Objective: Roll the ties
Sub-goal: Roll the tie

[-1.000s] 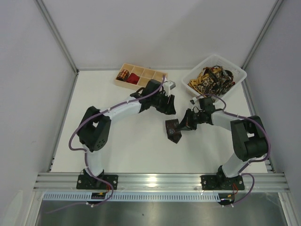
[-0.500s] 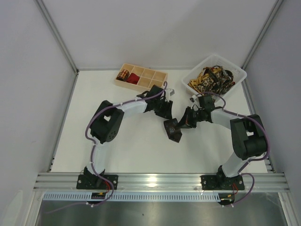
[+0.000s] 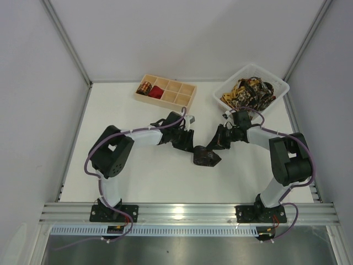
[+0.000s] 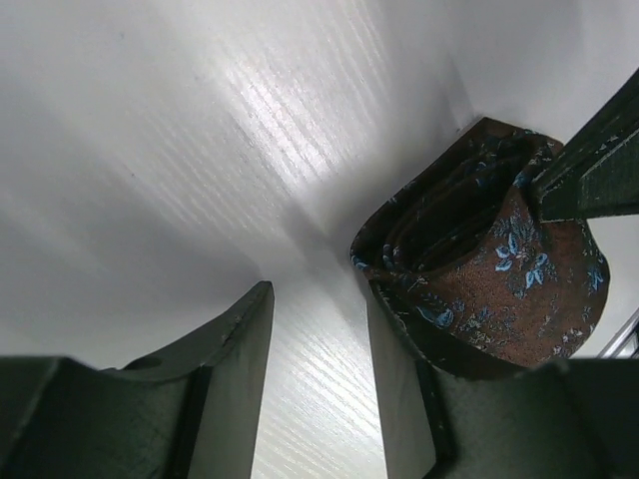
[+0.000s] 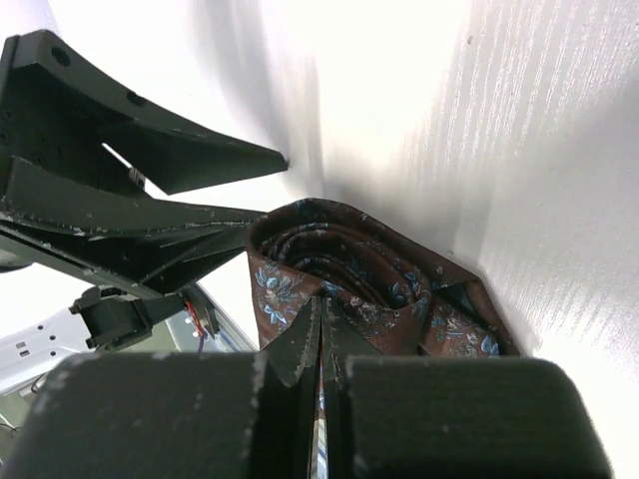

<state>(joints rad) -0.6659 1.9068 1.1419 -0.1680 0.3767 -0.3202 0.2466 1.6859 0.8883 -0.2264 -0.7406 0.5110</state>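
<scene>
Table (image 3: 138,165): plain white top, fine grain showing up close, pale grey walls all round.
Brown tie (image 3: 205,157): dark brown woven fabric with little blue flowers. It's wound into a chunky, slightly loose coil, and you can see the layers at the open end. It sits on the table roughly mid-way across, right between the two claws. Just the one.
Right claw (image 5: 321,319): black fingers pressed together, tips poked into the middle of the coil and pinching a layer of the fabric.
Left claw (image 4: 318,319): fingers moderately apart with only bare table in the gap. The coil lies just outside one finger; can't tell if it's actually touching.
Tray (image 3: 177,87): pale wood, rectangular, split into small square compartments, at the far edge of the table, well apart from the brown tie.
Gold-and-black coil (image 3: 145,87): small tight roll in the tray's left end compartment. One.
Red coil (image 3: 159,91): in the next compartment over, just beside the gold one. One.
Basket (image 3: 278,88): white plastic, rectangular with rounded corners, in the far right corner.
Heap of ties (image 3: 248,93): gold-and-black patterned, loose and tangled in the basket; no way to count them.
</scene>
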